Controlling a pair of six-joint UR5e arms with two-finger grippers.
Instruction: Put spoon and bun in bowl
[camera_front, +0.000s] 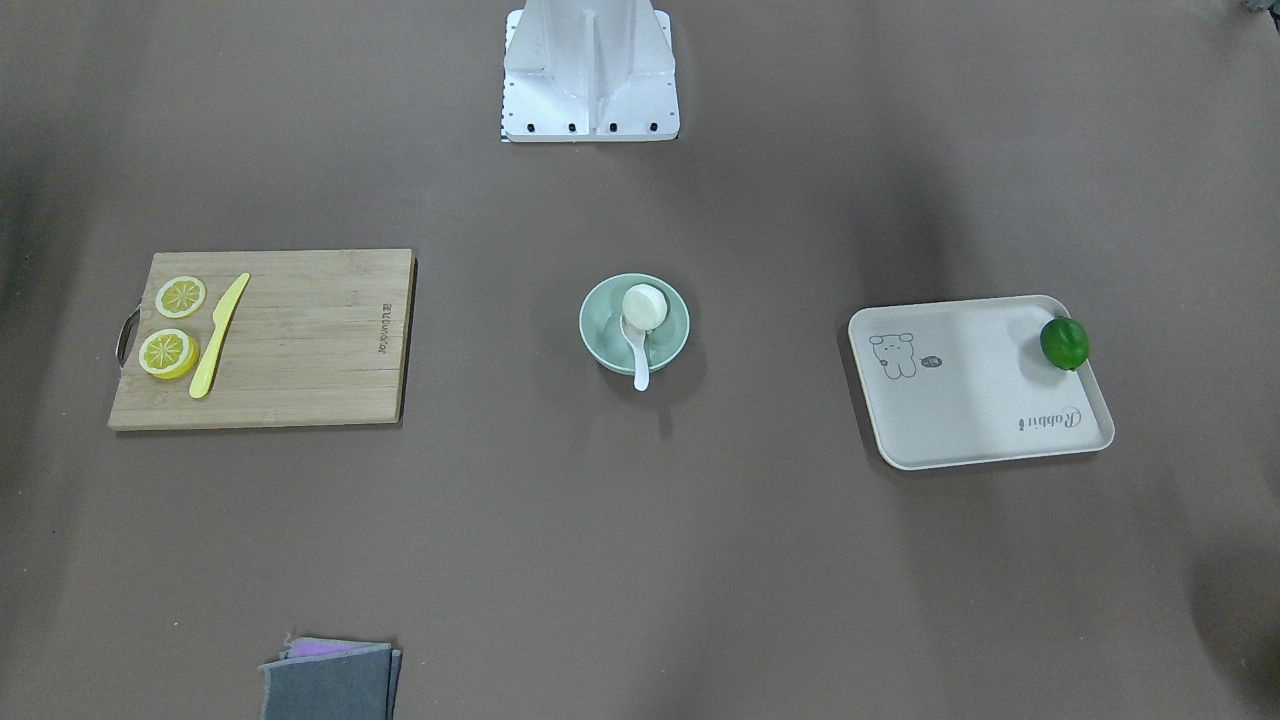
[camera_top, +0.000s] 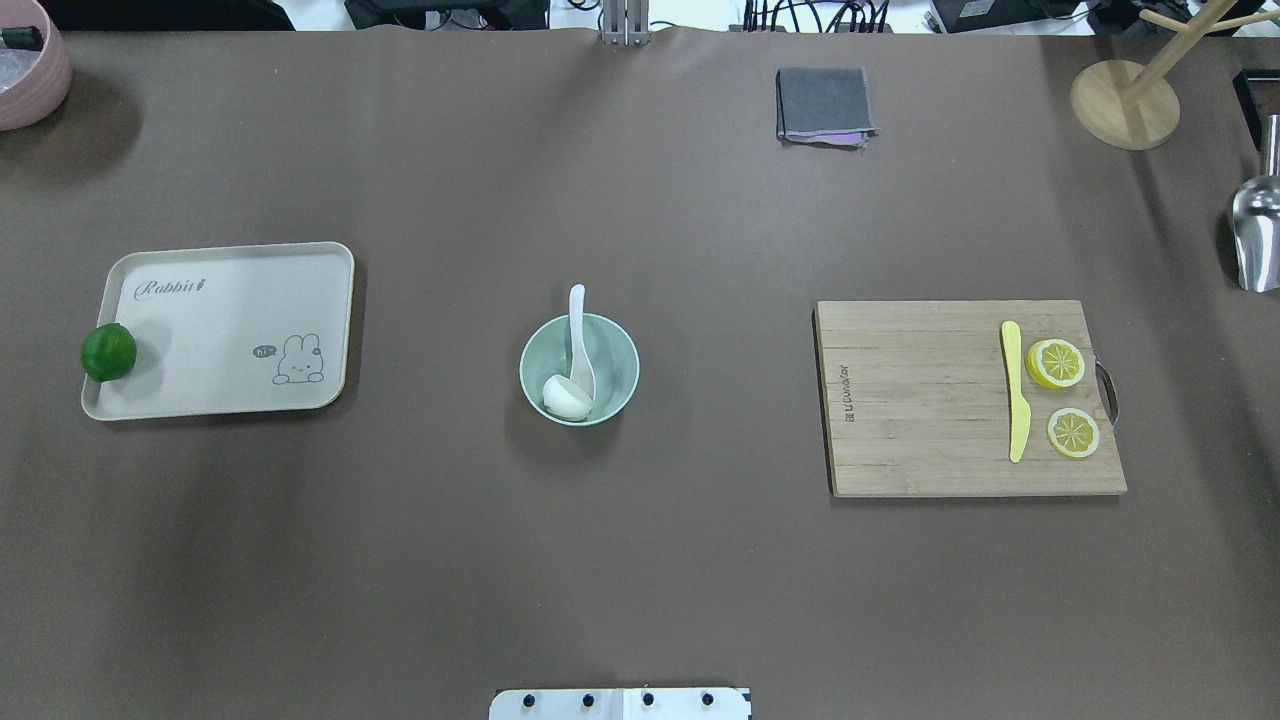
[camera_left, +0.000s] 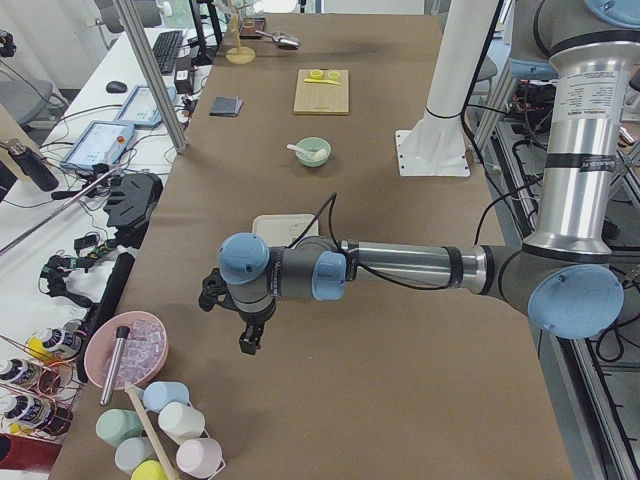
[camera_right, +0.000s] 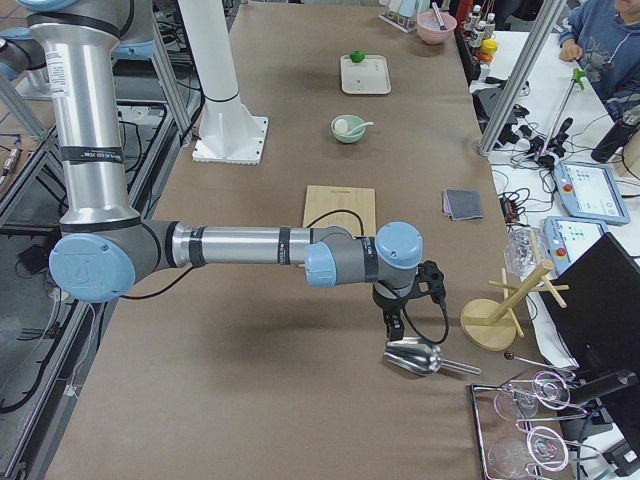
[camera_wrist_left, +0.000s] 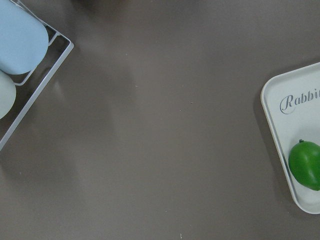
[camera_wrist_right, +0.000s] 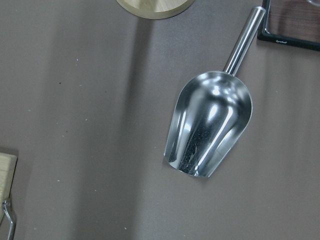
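The mint-green bowl (camera_front: 673, 338) stands at the table's centre; it also shows in the overhead view (camera_top: 616, 358). The white bun (camera_front: 645, 304) lies inside it, tipped on its side (camera_top: 563, 397). The white spoon (camera_front: 640, 366) rests with its scoop in the bowl and its handle over the rim (camera_top: 576, 318). My left gripper (camera_left: 248, 340) hangs over the table's left end, far from the bowl. My right gripper (camera_right: 393, 328) hangs over the right end, above a metal scoop. Both are open.
A cream tray (camera_top: 230, 330) with a green lime (camera_top: 108, 352) lies left of the bowl. A cutting board (camera_top: 920, 400) with lemon slices and a yellow knife (camera_top: 1015, 390) lies to the right. A grey cloth (camera_top: 822, 104), wooden stand (camera_top: 1125, 103) and metal scoop (camera_wrist_right: 210, 125) lie further off.
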